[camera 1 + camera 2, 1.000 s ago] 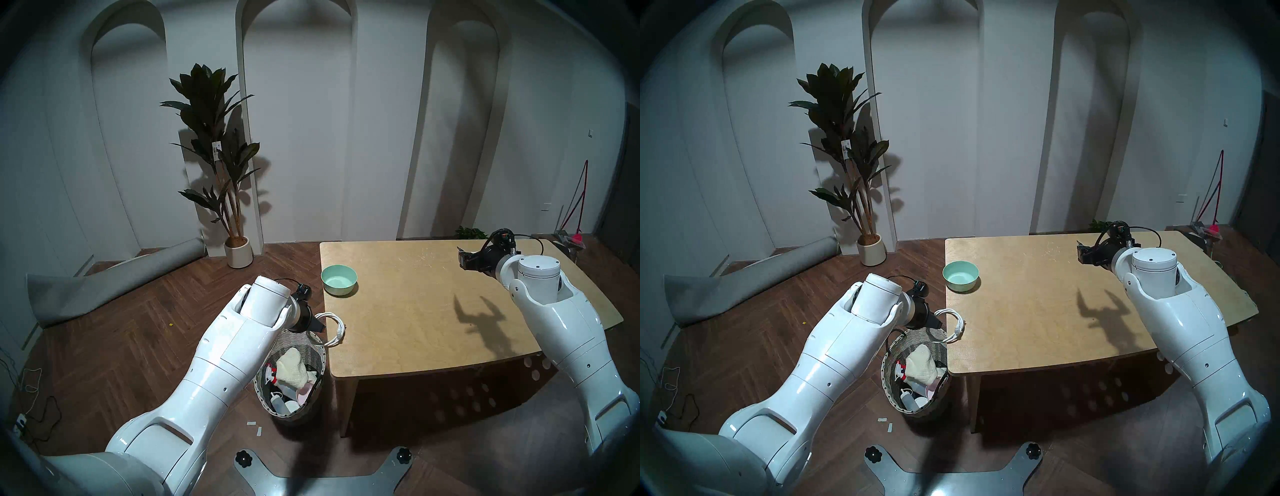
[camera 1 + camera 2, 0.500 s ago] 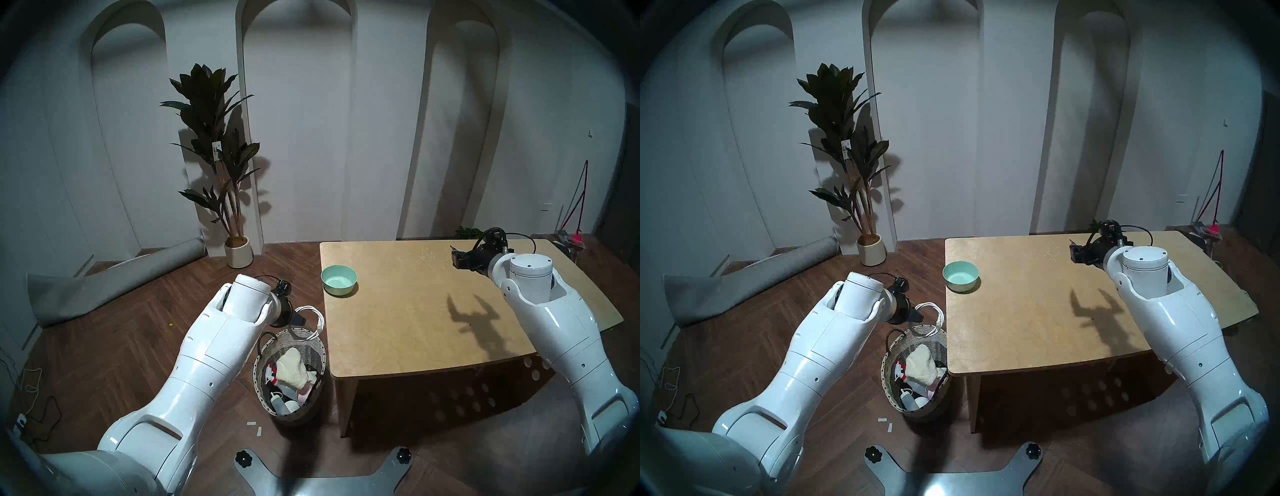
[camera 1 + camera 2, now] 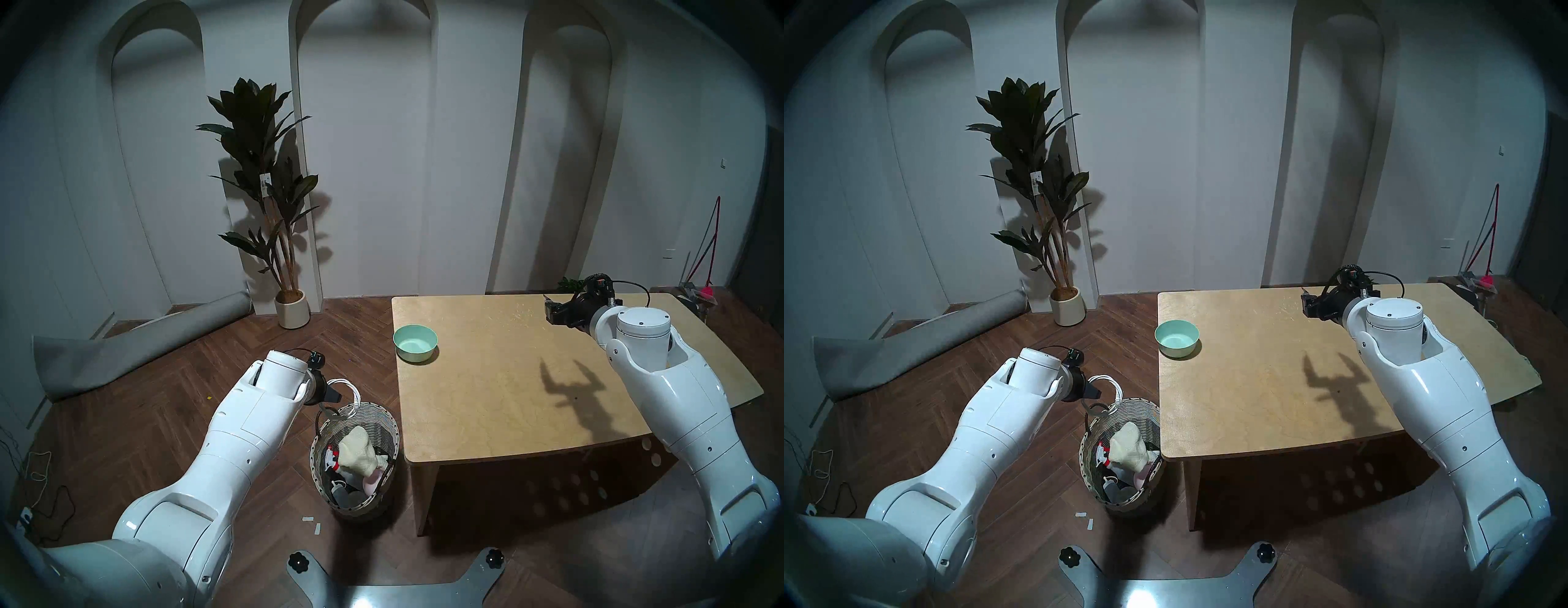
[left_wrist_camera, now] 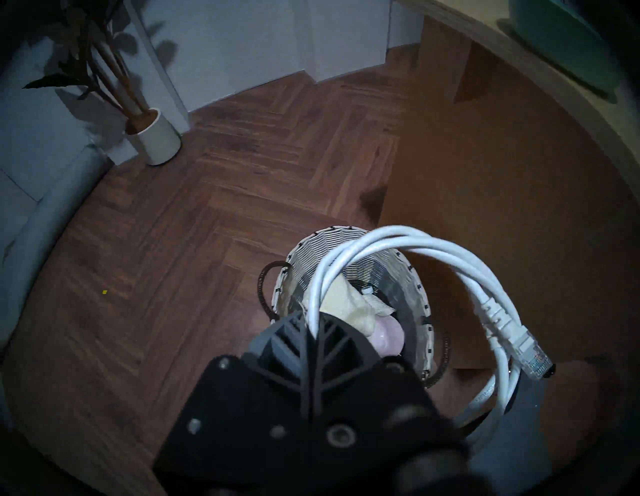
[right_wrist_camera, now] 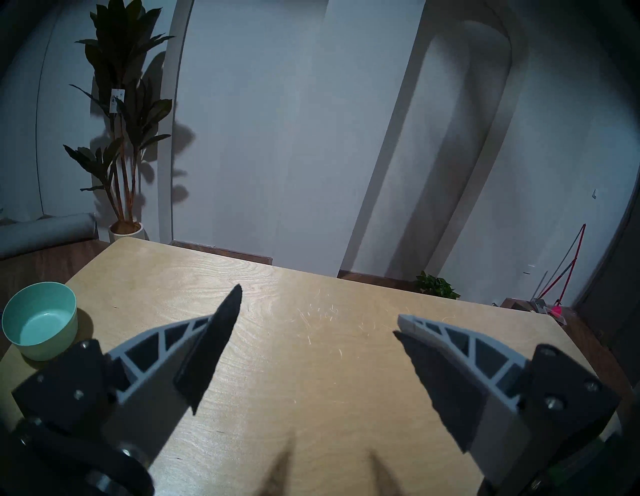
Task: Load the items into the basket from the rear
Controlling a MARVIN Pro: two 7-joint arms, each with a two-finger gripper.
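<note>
My left gripper point(image 3: 335, 392) is shut on a coil of white cable point(image 4: 415, 242), whose plug end point(image 4: 533, 356) dangles at the side. The coil point(image 3: 350, 390) hangs above the far left rim of the round woven basket point(image 3: 382, 414), which stands on the floor against the table's left edge. Inside the basket lies a cream waffle-knit cloth point(image 3: 358, 450) on top of other things. A mint-green bowl point(image 3: 415, 343) sits upright near the table's left edge. My right gripper point(image 5: 317, 304) is open and empty above the far right of the table point(image 3: 509, 382).
A potted plant in a white pot point(image 3: 292, 314) stands by the back wall. A rolled grey mat point(image 3: 127, 352) lies on the floor at the left. Loose wires point(image 3: 38, 467) trail at the far left. The table's left edge runs right beside the basket.
My left arm has swung left with the cable, carrying it from the table's edge to above the basket's rim. The right arm has drifted a little to the left, still open.
</note>
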